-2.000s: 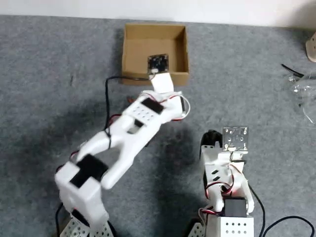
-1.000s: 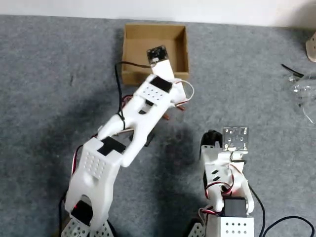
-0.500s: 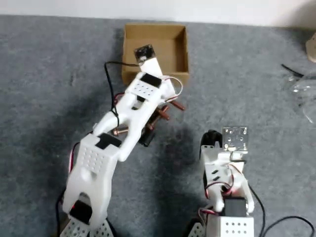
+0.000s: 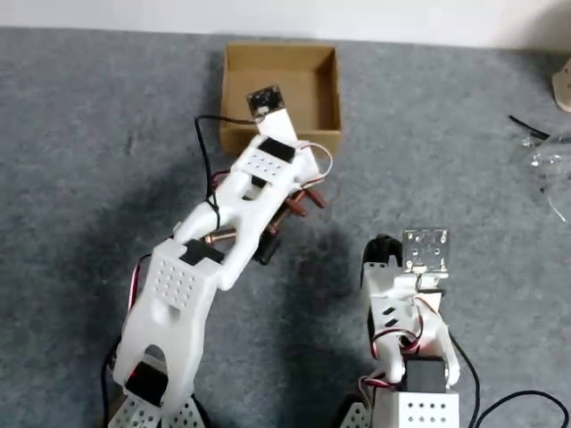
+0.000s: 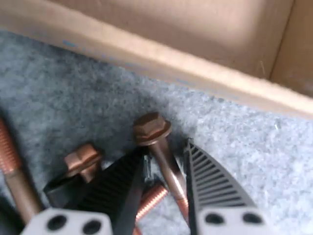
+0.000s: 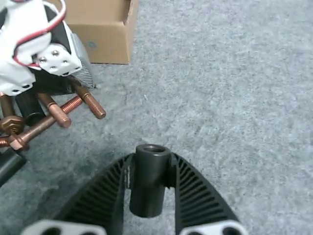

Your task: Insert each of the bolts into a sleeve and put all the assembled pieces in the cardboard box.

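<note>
My left gripper is low over the carpet just in front of the cardboard box. Its fingers are part open around the shank of a copper bolt, whose hex head points toward the box wall. More copper bolts lie crossed beside it, one with its head close to the gripper. A black sleeve lies under the left arm. My right gripper is shut on an upright black sleeve, bore facing up, apart from the bolts.
The left arm stretches diagonally across the middle of the grey carpet. The right arm sits folded at the lower right. Wires and clear plastic bits lie at the far right edge.
The left arm's wrist dropped to the bolts in front of the box. The right arm with its sleeve has not moved.
</note>
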### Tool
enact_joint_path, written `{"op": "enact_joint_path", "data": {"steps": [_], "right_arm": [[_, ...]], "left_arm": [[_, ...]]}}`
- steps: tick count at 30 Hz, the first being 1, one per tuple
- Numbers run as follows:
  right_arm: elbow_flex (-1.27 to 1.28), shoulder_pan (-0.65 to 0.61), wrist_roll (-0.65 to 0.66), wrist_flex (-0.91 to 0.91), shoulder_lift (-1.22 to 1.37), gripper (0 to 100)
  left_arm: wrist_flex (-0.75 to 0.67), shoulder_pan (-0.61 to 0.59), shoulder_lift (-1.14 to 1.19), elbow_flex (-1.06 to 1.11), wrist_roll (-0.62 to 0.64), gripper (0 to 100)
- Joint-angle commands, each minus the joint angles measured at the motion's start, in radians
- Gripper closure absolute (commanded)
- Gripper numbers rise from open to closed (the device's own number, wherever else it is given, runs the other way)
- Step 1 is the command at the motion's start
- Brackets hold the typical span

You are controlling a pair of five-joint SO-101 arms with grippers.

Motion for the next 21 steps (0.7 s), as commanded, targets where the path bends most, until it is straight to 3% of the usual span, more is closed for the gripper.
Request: {"op": "enact_joint_path", "data": {"steps": [1,5,8,15,21], "right_arm": [[0.036,0.008,0.006,-0.042,-0.015,99.5],[0.036,0.008,0.006,-0.042,-0.015,99.5],[0.036,0.008,0.006,-0.042,-0.015,99.5],[0.036,0.008,0.008,-0.042,-0.015,99.5],[0.036,0.008,0.008,-0.042,-0.015,99.5]], "left_arm": [[0.003,0.03,-0.002,-0.007,0.005,88],[0.005,0.028,-0.002,-0.004,0.005,90],[0.029,0.024,-0.002,-0.01,0.005,100],[0.077,0.039,-0.01,-0.015,-0.012,99],[0.181,0.097,-0.012,-0.182,-0.216,99]]}}
